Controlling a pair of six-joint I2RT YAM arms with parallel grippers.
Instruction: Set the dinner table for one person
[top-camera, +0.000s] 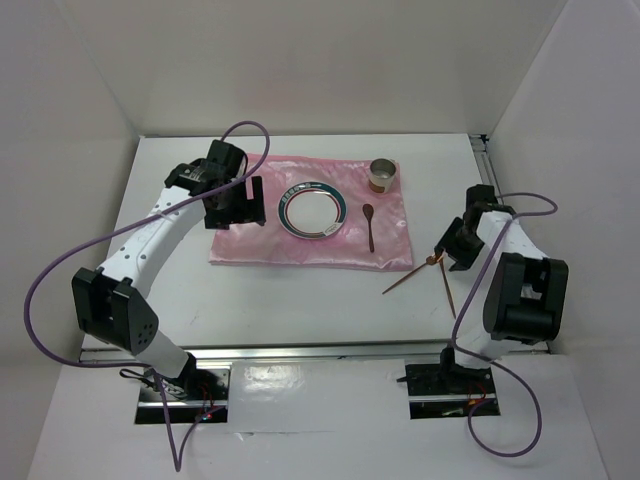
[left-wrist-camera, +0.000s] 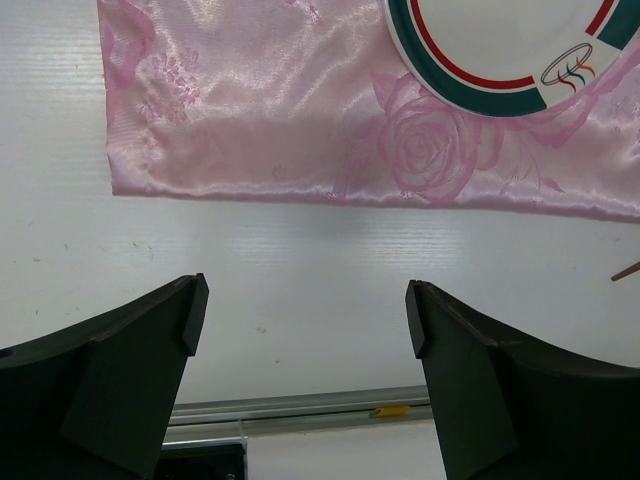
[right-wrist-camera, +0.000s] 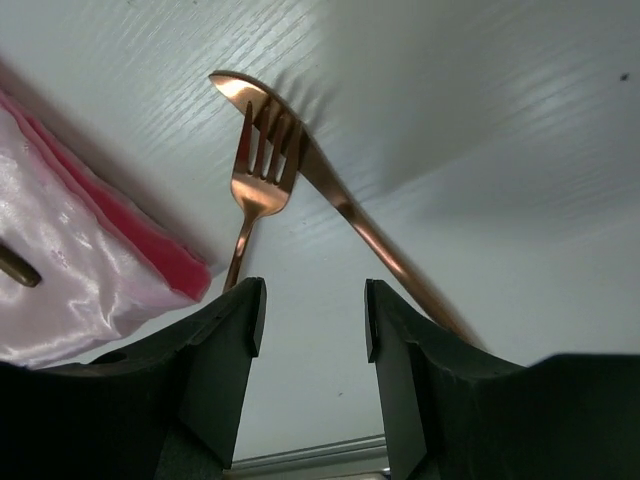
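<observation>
White walls are closing in the bench (top-camera: 300, 300) on three sides, and rails (top-camera: 300, 349) are running along its near and right edges; it is filling the middle of the overhead view.

A shiny pink cloth (top-camera: 345, 250) is lying on the far half of the bench. It is carrying a plate (top-camera: 311, 210), a cup (top-camera: 382, 176) near its far right corner, and a spoon (top-camera: 369, 225) just right of the plate. The cup's contents are too small to make out.

The left claw (left-wrist-camera: 300, 310) is hovering wide open over bare bench beside the cloth's near edge, gripping nothing. From above its body is hiding part of the cloth's left edge. In its own camera the plate is being cut off by the frame top, showing only a green-and-red rim arc. A brown tip at the right frame edge is too cropped to name.

The right claw (right-wrist-camera: 312, 320) is standing partly open and empty, just off the cloth's near right corner. Beyond its fingertips a fork (right-wrist-camera: 262, 170) and a knife (right-wrist-camera: 350, 215) are lying on the bench, the tines crossing the blade. Both handles are passing out of sight behind the fingers (right-wrist-camera: 215, 370). From above, the claw is covering the crossing.
</observation>
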